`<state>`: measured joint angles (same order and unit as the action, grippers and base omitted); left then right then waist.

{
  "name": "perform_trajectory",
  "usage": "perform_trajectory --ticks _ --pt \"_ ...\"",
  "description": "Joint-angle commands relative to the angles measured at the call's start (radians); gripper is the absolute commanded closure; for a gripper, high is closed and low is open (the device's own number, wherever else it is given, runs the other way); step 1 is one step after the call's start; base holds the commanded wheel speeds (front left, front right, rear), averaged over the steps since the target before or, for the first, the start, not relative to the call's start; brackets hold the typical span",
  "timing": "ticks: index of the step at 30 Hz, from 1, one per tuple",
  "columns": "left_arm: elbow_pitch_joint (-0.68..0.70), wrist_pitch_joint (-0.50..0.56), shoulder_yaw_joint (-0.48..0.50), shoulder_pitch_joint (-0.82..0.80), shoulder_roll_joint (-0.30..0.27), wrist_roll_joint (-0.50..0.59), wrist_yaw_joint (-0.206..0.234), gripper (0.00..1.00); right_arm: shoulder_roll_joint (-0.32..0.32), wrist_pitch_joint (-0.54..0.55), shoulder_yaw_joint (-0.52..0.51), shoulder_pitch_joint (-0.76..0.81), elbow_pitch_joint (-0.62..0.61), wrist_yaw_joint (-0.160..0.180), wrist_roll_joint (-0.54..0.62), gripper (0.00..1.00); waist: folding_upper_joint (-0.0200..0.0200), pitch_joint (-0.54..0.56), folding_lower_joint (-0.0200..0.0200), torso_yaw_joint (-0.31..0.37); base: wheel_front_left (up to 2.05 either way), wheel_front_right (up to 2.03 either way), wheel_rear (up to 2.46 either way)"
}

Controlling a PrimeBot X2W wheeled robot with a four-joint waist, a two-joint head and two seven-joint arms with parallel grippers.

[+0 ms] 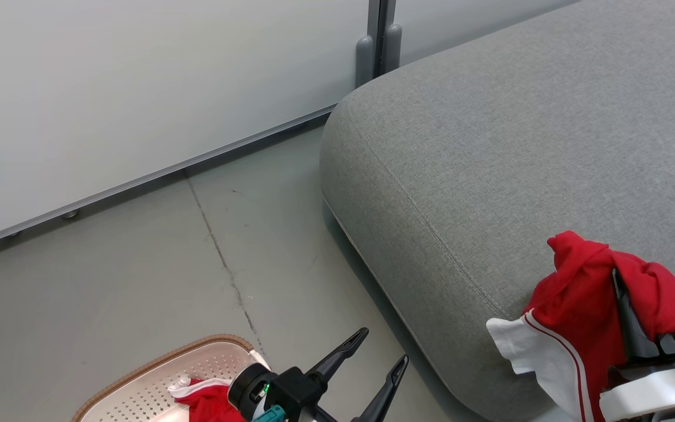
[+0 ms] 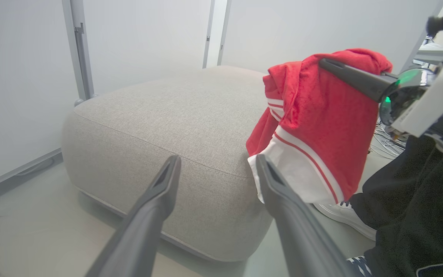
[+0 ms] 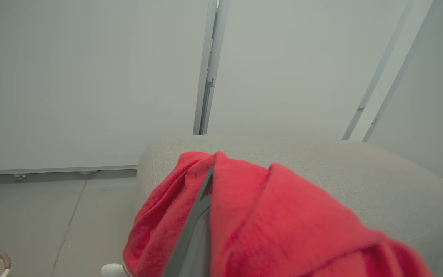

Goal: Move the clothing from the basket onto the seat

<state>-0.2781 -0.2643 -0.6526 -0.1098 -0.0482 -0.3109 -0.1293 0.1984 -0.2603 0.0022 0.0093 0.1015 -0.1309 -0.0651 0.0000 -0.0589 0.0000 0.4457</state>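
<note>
- The robot's right claw grips a red garment and holds it up at the near edge of the grey seat. One dark finger shows against the cloth, and the other is buried in the folds.
- The garment drapes over the claw, its white band and thin red stripe hanging lowest, down past the seat's top edge. From where I stand I cannot tell whether the cloth touches the upholstery.
- The left claw is spread wide and holds nothing. It hangs above the floor, between the basket and the seat, fingers pointing toward the seat's rounded corner.
- A second garment, also red with a white edge, lies inside the cream perforated basket, which stands on the floor well apart from the seat. The left arm's wrist covers part of it.
- The top of the seat is bare grey fabric with a stitched seam along its edge.
- A pale panelled wall runs behind the seat, meeting the floor at a metal rail.
- From the left wrist camera, a person's white shoe and dark trouser leg are seen beside the seat, just past the hanging garment.
</note>
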Motion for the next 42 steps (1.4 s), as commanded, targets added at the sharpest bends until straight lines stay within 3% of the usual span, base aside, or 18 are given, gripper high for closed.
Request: perform_trajectory --ticks 1,20,22,31,42 --pt "-0.001 -0.001 0.001 -0.019 -0.004 -0.001 0.001 0.0 0.002 -0.005 -0.004 -0.006 -0.003 0.0 -0.003 1.0 0.0 -0.001 0.0 0.007 0.0 0.0 0.0" --pt "0.001 -0.001 0.013 -0.034 -0.004 0.017 -0.001 0.0 -0.031 -0.005 -0.106 -0.056 -0.073 0.0 -0.017 1.0 0.0 -0.033 0.0 -0.017 0.0 0.0 0.0" --pt "-0.004 -0.001 0.014 -0.048 -0.004 0.031 -0.001 0.0 -0.044 -0.005 -0.126 -0.1 -0.084 0.0 -0.069 1.0 0.0 -0.06 0.0 -0.022 0.0 0.0 0.0" --pt "-0.036 -0.001 0.02 -0.161 -0.011 0.103 -0.001 0.0 0.1 -0.005 -0.103 -0.387 -0.137 0.0 -0.087 1.0 0.0 -0.211 0.0 -0.053 0.0 0.0 0.0" --pt "-0.042 -0.001 -0.021 -0.248 -0.047 0.118 -0.001 0.0 0.25 -0.005 -0.088 -0.76 0.016 0.0 -0.115 1.0 0.0 -0.361 0.0 -0.067 0.0 0.0 0.0"
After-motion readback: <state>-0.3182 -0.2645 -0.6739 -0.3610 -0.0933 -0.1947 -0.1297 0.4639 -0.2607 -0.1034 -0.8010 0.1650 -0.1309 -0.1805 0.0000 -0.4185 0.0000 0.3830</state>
